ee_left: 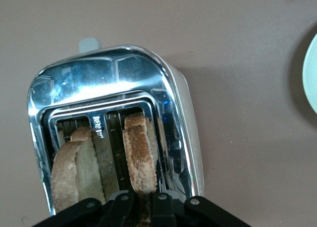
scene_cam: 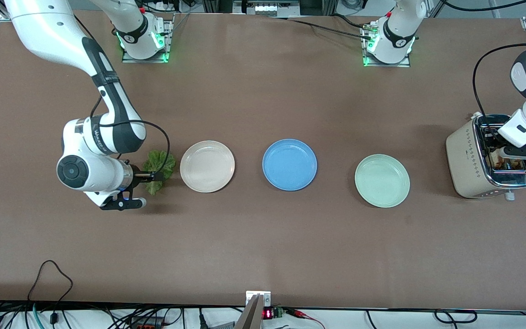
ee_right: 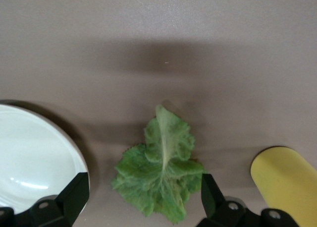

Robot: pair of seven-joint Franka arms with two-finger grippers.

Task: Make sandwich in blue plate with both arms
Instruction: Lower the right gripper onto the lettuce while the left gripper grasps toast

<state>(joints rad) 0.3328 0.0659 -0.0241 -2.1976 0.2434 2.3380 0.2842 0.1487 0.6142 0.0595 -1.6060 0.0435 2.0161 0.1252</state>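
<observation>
The blue plate [scene_cam: 289,164] lies bare at the table's middle. A ruffled green lettuce leaf [scene_cam: 157,161] lies flat on the table at the right arm's end, beside the cream plate. My right gripper [ee_right: 143,203] hangs just above the leaf [ee_right: 161,175], open, one finger on each side. My left gripper [ee_left: 143,201] is over the toaster [scene_cam: 466,155] at the left arm's end. It is shut on the edge of a toasted bread slice [ee_left: 140,157] that stands in one slot. More toasted bread [ee_left: 74,167] stands in the other slot.
A cream-white plate [scene_cam: 207,166] lies between the lettuce and the blue plate. A pale mint-green plate [scene_cam: 382,180] lies between the blue plate and the toaster. A yellow rounded object [ee_right: 285,182] lies beside the lettuce, under the right arm.
</observation>
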